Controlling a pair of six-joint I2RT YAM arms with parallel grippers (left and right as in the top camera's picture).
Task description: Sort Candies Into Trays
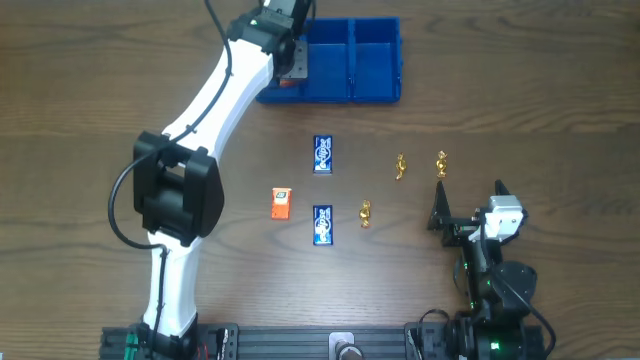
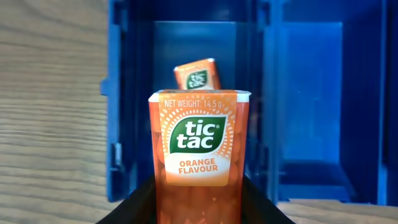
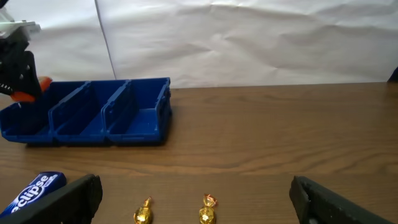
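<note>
My left gripper (image 1: 289, 62) is shut on an orange mint box (image 2: 200, 155), held upright over the left compartment of the blue tray (image 1: 375, 60). A second orange mint box (image 2: 197, 74) lies inside that compartment. On the table lie another orange box (image 1: 282, 203), two blue packets (image 1: 323, 154) (image 1: 323, 225) and three gold-wrapped candies (image 1: 400, 166) (image 1: 441, 163) (image 1: 366, 213). My right gripper (image 1: 468, 198) stands open near the table's right front, just right of the gold candies (image 3: 207, 211), holding nothing.
The blue tray (image 3: 93, 112) has three compartments and stands at the back of the wooden table; the middle and right ones look bare. A white backdrop rises behind the table's far edge. Open tabletop lies at the far left and far right.
</note>
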